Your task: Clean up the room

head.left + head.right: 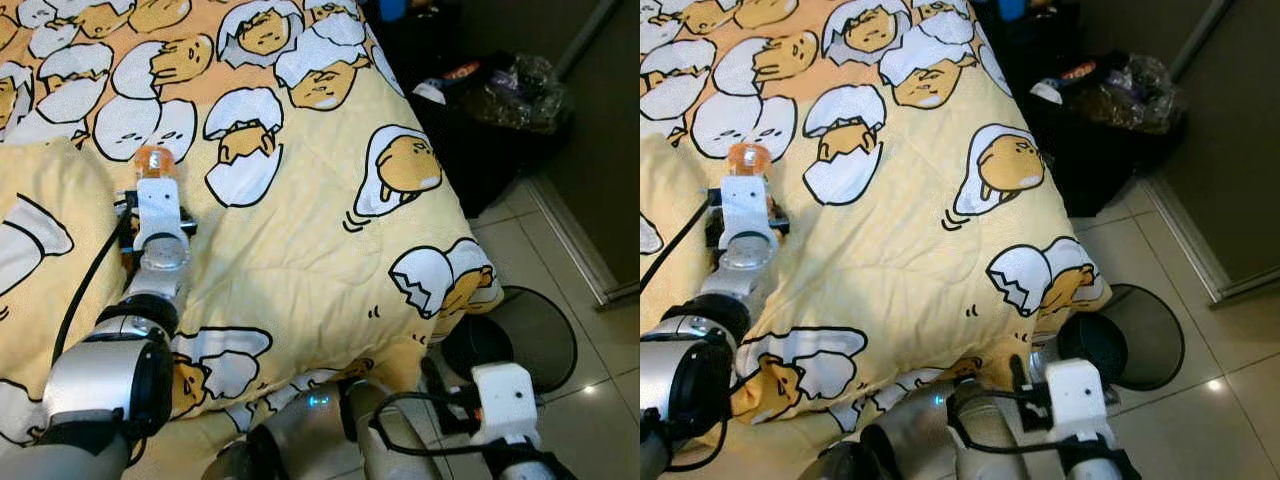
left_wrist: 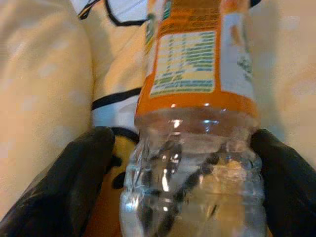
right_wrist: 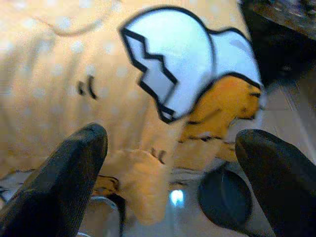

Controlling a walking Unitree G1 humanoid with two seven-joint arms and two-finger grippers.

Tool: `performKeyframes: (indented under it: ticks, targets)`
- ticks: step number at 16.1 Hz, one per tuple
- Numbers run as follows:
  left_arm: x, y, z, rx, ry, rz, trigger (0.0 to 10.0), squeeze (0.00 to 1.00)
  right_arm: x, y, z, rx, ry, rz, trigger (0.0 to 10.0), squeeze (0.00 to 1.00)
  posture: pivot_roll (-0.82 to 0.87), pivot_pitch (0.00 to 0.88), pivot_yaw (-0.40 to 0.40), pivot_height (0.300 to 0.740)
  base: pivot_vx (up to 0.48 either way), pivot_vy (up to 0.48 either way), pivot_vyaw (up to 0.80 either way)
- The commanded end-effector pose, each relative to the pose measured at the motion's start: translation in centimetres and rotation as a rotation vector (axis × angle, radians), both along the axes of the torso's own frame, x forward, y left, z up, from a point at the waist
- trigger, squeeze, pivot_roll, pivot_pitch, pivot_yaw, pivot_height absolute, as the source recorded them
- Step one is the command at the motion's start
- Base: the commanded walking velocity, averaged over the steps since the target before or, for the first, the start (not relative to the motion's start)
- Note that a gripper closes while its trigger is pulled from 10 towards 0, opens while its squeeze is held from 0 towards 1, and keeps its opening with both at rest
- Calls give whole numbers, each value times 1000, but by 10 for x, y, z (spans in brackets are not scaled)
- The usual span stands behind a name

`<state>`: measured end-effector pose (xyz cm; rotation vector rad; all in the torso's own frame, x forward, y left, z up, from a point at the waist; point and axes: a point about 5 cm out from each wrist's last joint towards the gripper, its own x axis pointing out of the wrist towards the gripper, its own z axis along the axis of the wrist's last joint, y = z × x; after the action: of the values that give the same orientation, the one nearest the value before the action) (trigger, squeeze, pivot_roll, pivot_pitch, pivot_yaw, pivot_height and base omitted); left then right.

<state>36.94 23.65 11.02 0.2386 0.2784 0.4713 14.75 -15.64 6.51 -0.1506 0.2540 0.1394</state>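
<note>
1. The step in hand looked to be the pick-up of litter from the bed (image 1: 300, 230): the left tool (image 2: 187, 163) was stretched out over the yellow egg-patterned duvet toward a clear plastic bottle (image 1: 153, 160) with an orange label, lying at the upper left of the left eye frame.

2. In the left wrist view the bottle (image 2: 192, 148) filled the middle of the frame, its clear ribbed end nearest the camera and its orange label farther off. One black finger (image 2: 64, 187) sat at the lower left and the other at the lower right, so the left tool was spread with the bottle between the fingers. Whether the fingers already touched the plastic, I could not tell; they appeared just beside it rather than pinching.

3. The next move, as I judged it, called for pressing the fingers together on the bottle's body, gently, since thin clear plastic would likely give and could slip, and then lifting it off the soft duvet.

4. The right tool (image 3: 173, 182) was spread and held nothing, low beside the bed's corner at the lower right of the eye frames.

5. A round dark bin (image 1: 525, 335) stood on the tiled floor at the lower right, near the bed's corner, and seemed the likely place for the bottle.
</note>
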Motion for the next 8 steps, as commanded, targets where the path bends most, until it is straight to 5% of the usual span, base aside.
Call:
performKeyframes:
  ticks: [1,2,3,8]
  targets:
    - [-9,7,-15,5,73,13,10000,0,0,17,12,78,-28,126,10000,0,-551,330,51,740,0,0,0]
    - [-9,6,-15,-1,76,-1,10000,0,2,21,16,88,-37,160,10000,0,-550,332,51,740,0,0,0]
    - [-8,4,-16,-4,86,-22,0,0,4,26,21,94,-50,211,10000,0,-549,336,51,740,0,0,0]
    - [-5,-3,-16,-16,103,-100,0,0,17,56,39,175,-39,469,10000,0,-538,333,77,740,0,0,0]
